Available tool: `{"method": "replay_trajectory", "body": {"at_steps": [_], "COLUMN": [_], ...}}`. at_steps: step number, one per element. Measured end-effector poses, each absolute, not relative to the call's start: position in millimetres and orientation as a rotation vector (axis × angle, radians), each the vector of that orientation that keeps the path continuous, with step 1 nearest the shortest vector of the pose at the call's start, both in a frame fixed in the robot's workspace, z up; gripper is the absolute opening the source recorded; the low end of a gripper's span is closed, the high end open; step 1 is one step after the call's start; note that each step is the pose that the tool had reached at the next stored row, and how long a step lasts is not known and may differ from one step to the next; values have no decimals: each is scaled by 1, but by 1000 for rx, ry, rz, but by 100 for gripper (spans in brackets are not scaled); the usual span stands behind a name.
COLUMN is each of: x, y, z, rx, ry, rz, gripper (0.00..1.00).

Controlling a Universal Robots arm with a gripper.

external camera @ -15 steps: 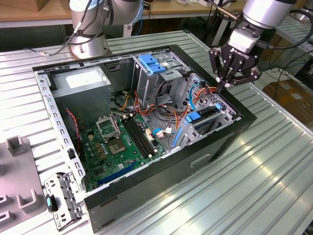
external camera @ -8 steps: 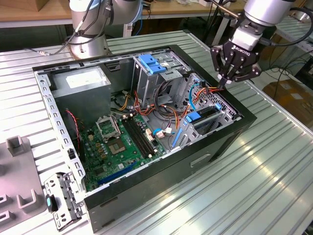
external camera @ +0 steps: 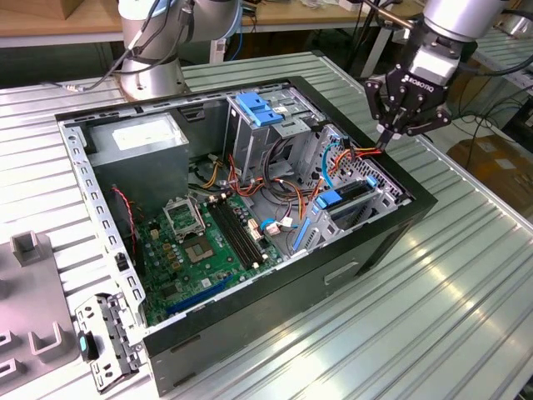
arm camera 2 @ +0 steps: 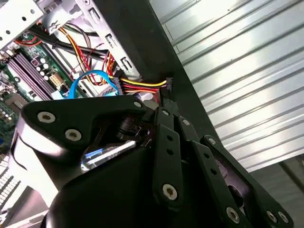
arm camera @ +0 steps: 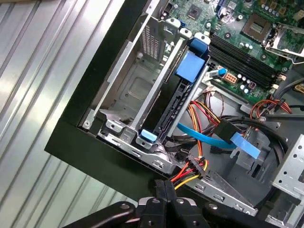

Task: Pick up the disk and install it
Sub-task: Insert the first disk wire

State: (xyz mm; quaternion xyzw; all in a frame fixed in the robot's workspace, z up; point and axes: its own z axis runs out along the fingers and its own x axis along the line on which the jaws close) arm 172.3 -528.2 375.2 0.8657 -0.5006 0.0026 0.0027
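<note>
Upper right in the exterior view, the tool (external camera: 387,137) pinches a cable plug (external camera: 380,149) (yellow, red wires). The disk (external camera: 343,201) sits slotted below

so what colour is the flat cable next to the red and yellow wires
The flat cable is bright blue, clearest in the first wrist view.

Disk (external camera: 341,200) w/ blue bracket, on edge in drive bay.

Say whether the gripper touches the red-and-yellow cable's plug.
Touching. In the second wrist view the gripper pinches the plug with no gap.
</note>
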Motion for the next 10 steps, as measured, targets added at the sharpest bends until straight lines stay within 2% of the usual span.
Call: {"method": "replay_trajectory", "body": {"at_steps": [2, 3, 5, 6, 10], "x": [173, 173, 173, 173, 173], "y": [-528, -528, -528, -528, -528], "z": [375, 375, 375, 375, 375], "rx": [2763, 2793, 2835, 2864, 2928], "ry": [-1485, -1428, -1342, -1280, -1125], "rz": [9, 9, 9, 9, 9], "gripper": [11, 18, 19, 25, 25]}}
